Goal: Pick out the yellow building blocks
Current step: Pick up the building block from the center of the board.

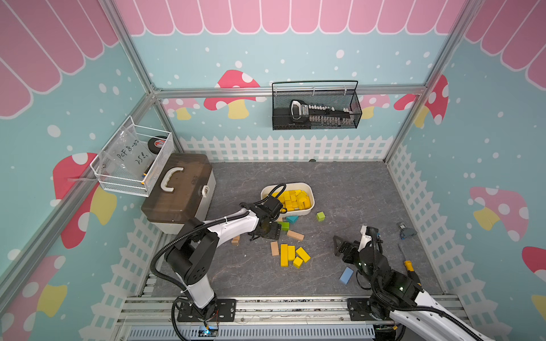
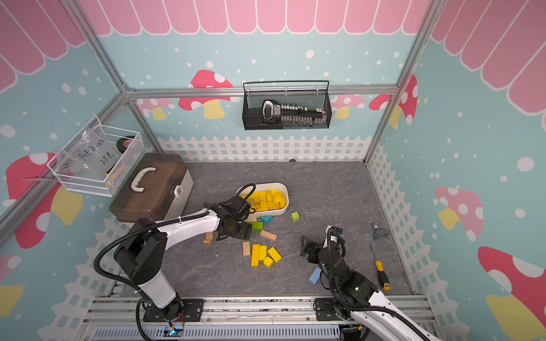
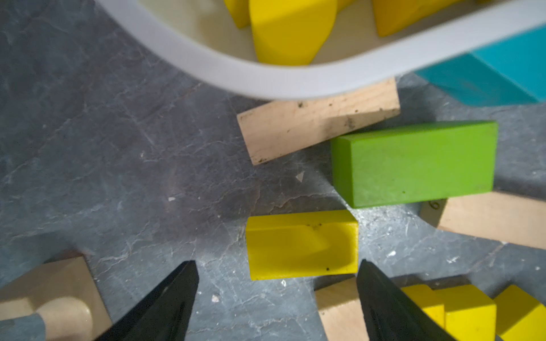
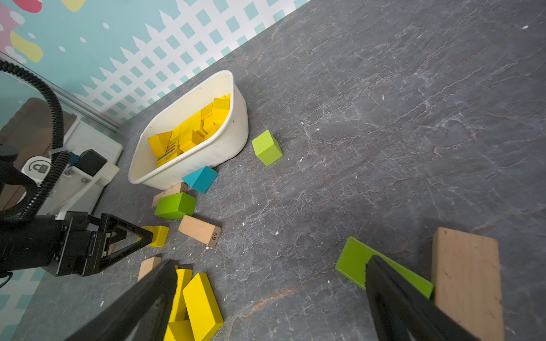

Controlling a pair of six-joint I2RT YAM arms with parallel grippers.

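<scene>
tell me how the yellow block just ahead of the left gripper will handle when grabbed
Probably rigid and light: the yellow block looks like painted wood. It has flat sides and lies flat, so it shouldn't roll. Its smooth paint might slip.

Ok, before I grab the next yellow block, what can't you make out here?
- Yellow block by the left gripper: hidden under the left arm in both top views.
- Yellow blocks in the white bin: count unclear; piled up, a cable covers one end in both top views.
- Flat green piece: partly behind a right gripper finger, right wrist view.
</scene>
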